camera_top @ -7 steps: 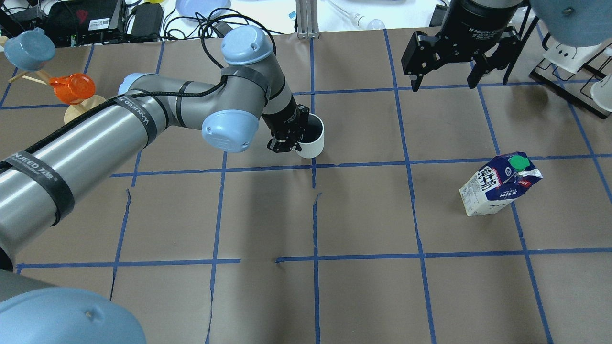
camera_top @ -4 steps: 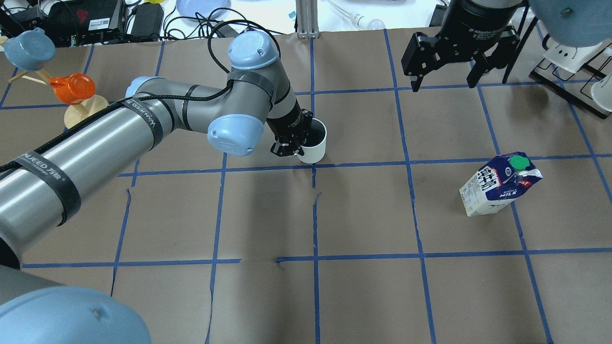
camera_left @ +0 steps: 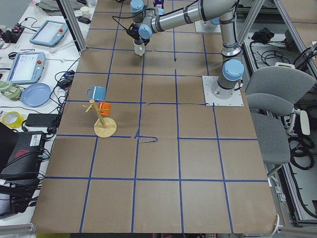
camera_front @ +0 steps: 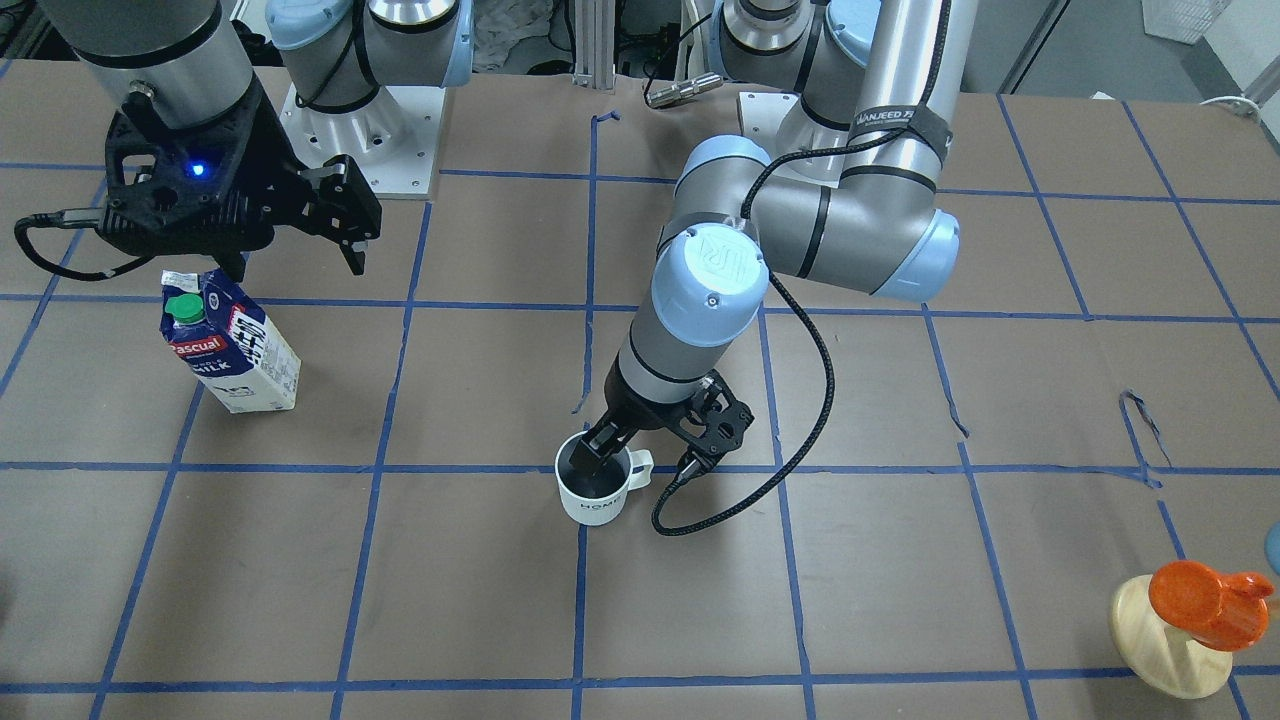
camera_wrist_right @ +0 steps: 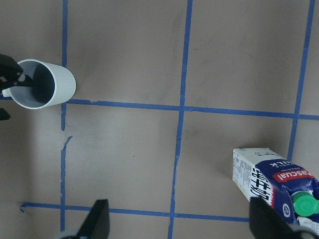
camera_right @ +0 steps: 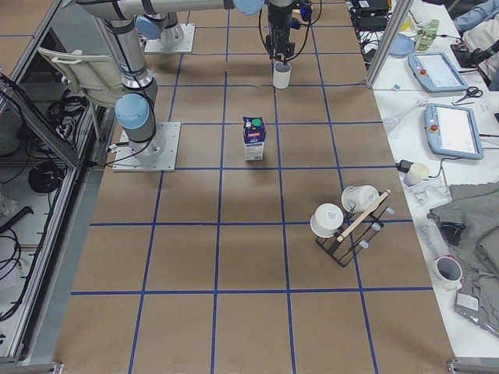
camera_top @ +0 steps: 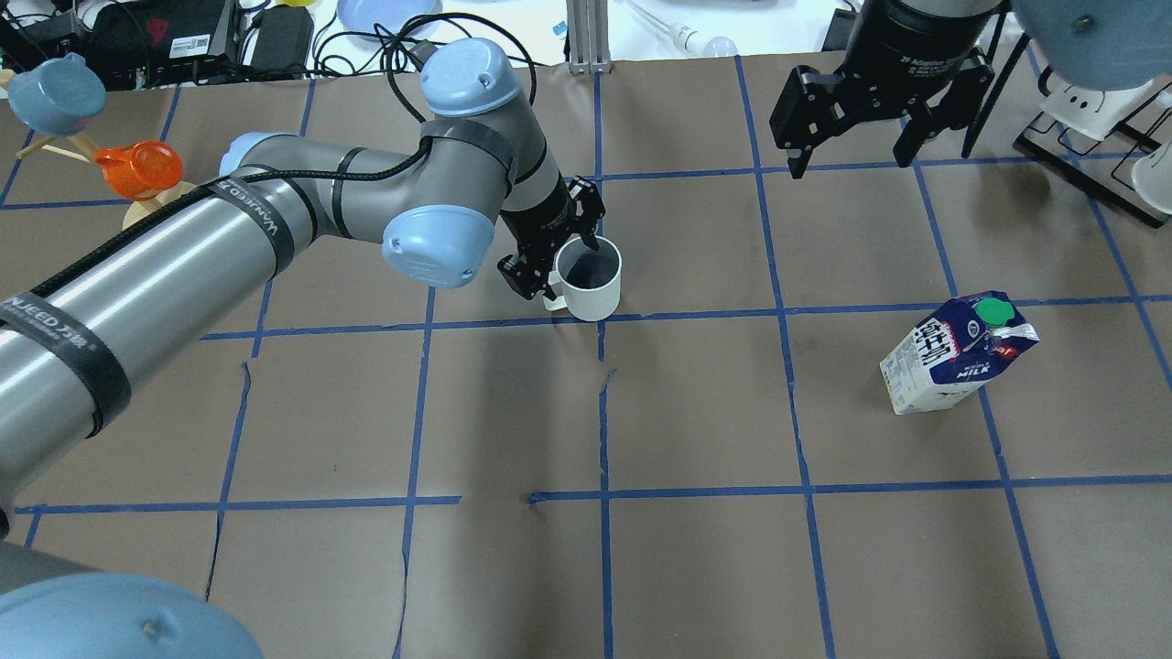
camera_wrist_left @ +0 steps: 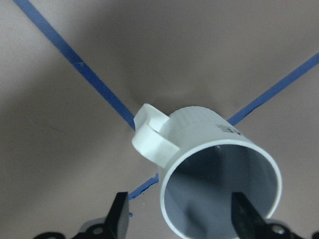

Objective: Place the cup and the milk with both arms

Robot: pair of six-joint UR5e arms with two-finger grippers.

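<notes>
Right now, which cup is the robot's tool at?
The white cup marked HOME, at the left tool; the orange cup and blue cup hang on a stand.

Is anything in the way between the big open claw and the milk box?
No, nothing visible is. The right gripper hangs open, and only bare table lies between it and the milk. The cup stands off to the side.

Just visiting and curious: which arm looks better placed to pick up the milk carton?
The right. The open right gripper hangs on the same side as the milk carton; the left gripper is farther off, open astride the wall of the white mug.
</notes>
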